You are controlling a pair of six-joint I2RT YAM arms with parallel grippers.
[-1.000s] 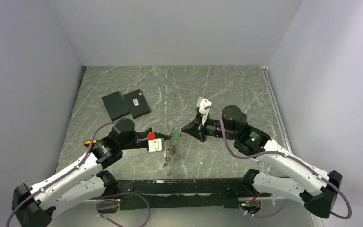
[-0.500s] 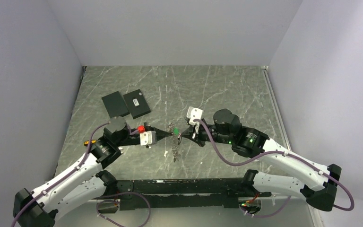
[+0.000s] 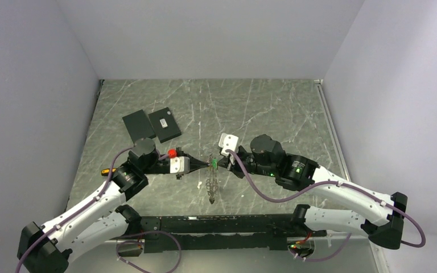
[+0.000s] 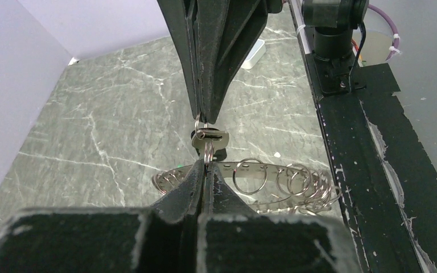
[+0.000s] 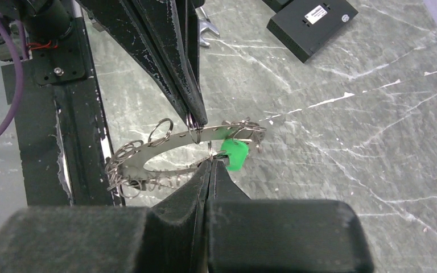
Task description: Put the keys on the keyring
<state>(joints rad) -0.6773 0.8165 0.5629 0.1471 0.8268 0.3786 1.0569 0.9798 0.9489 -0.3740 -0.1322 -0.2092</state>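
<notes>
Suspends the keyring (image 3: 210, 181) clear of the bench (image 3: 262, 108) with left jaws clamped shut on one of its small rings, while right jaws hold the key by its own small ring. Seemingly braces it for threading the key (image 4: 211, 136) between the tips.

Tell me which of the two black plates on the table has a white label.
The right-hand plate, nearer the table's middle: a small white label sits on its top, whereas the left-hand plate is plain black.
</notes>
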